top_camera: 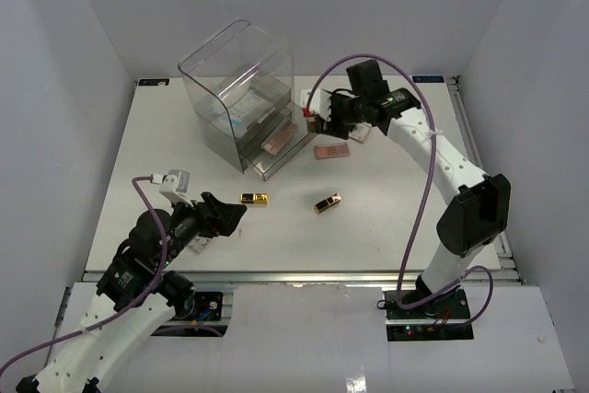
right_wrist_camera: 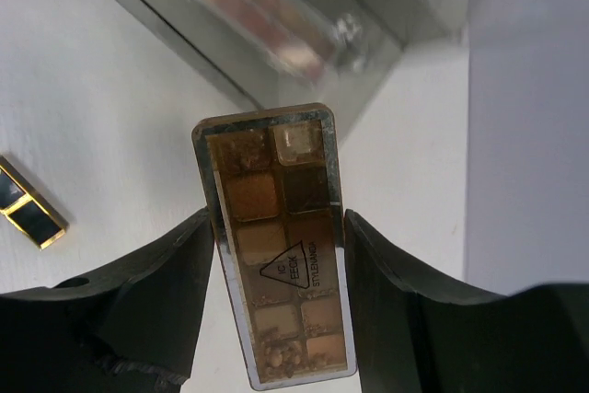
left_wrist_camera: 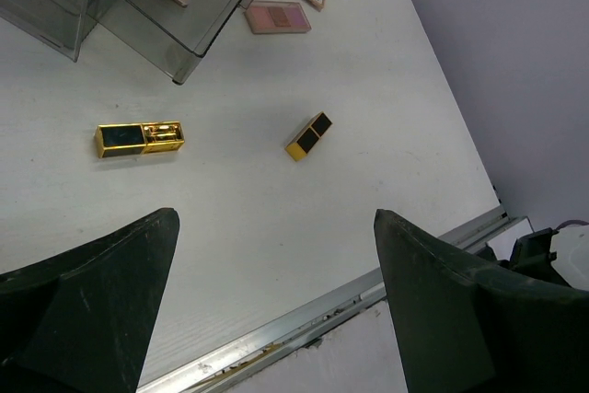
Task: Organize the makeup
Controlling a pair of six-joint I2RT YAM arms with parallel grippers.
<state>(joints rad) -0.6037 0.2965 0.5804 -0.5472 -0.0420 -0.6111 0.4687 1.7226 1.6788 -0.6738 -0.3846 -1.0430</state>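
1. Two gold-black cases (top_camera: 255, 198) lay on the table (top_camera: 386, 227). One was just right of the left gripper (top_camera: 225, 216), and the other case (top_camera: 326, 203) was farther right at mid-table.
2. Left gripper: jaws wide apart with nothing between them, over the near left of the table.
3. Right gripper (right_wrist_camera: 281, 255): clamped on the long edges of a brown palette (right_wrist_camera: 281, 246), at the far side just right of the clear drawer box (top_camera: 241, 98).
4. A pink palette (top_camera: 332, 151) lay on the table just on the near side of that gripper. A third palette (top_camera: 281, 142) sat in the box's lower drawer.
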